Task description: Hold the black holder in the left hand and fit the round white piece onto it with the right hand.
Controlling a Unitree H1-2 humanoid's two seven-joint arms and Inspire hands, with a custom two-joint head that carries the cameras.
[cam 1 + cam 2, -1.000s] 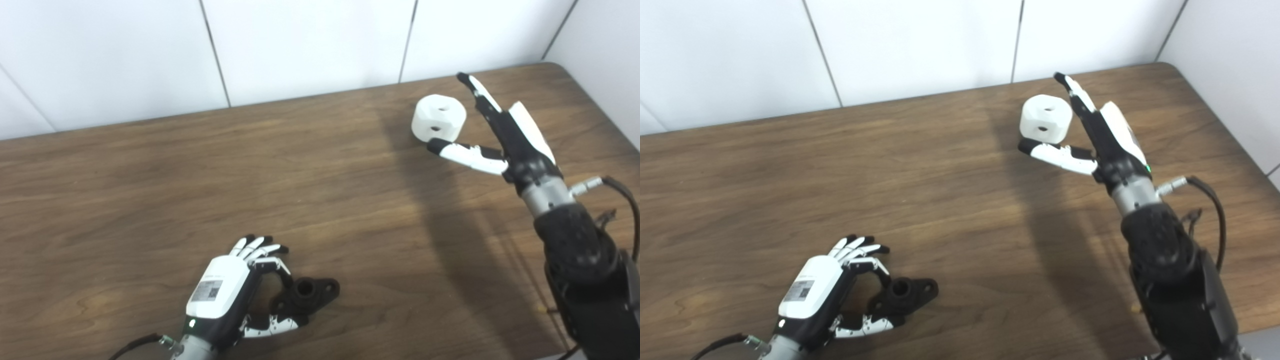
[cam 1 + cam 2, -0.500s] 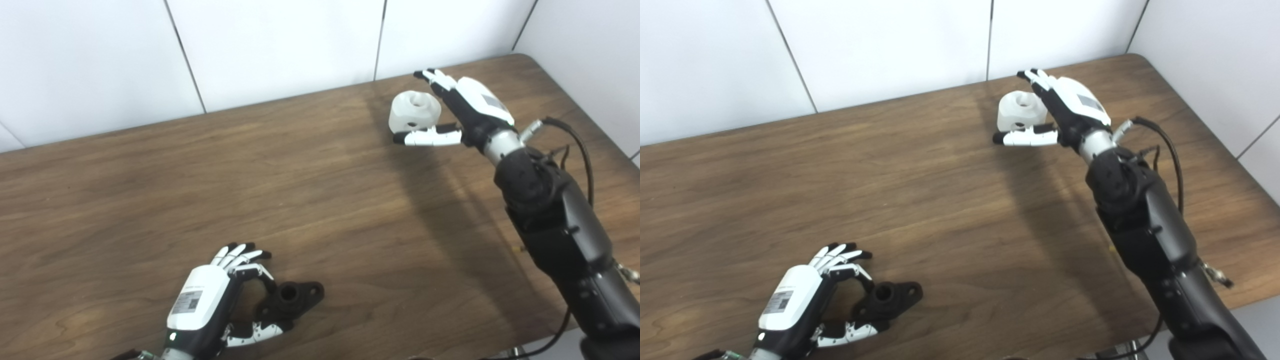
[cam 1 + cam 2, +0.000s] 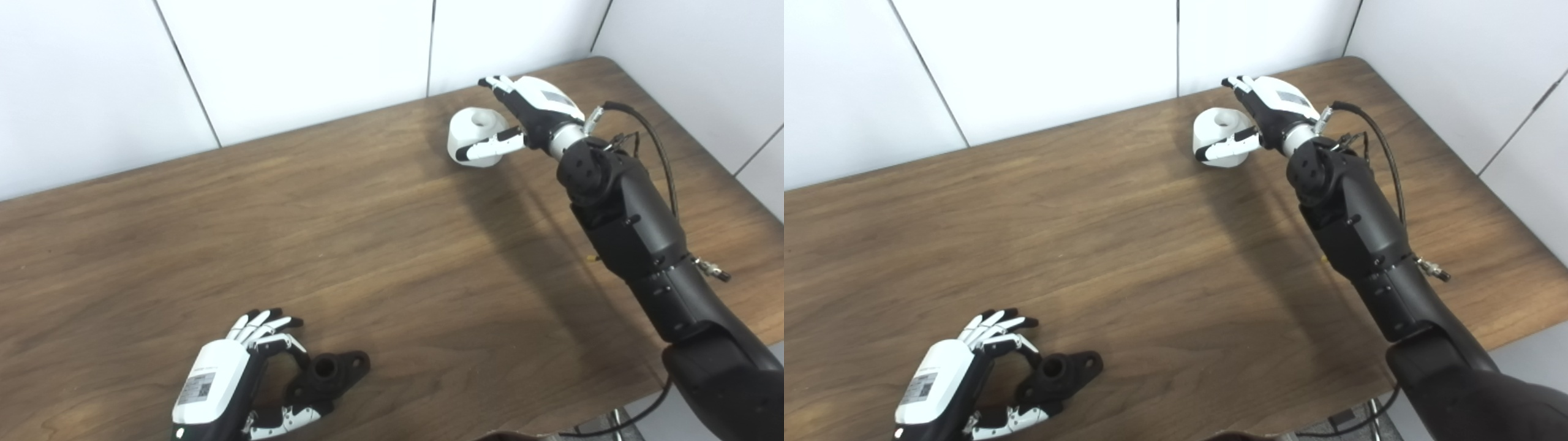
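Wooden table (image 3: 367,245) against white walls. Near its front edge, left hand (image 3: 229,383) curls loosely around the holder (image 3: 327,373). Far back, right hand (image 3: 520,119) cups the white piece (image 3: 474,128), thumb across its front.

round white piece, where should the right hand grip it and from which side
Across its curved side wall, coming from the right. The round white piece stands flat with its hole facing up, so the wall is the open surface. The right hand sits beside it, thumb in front, fingers behind.
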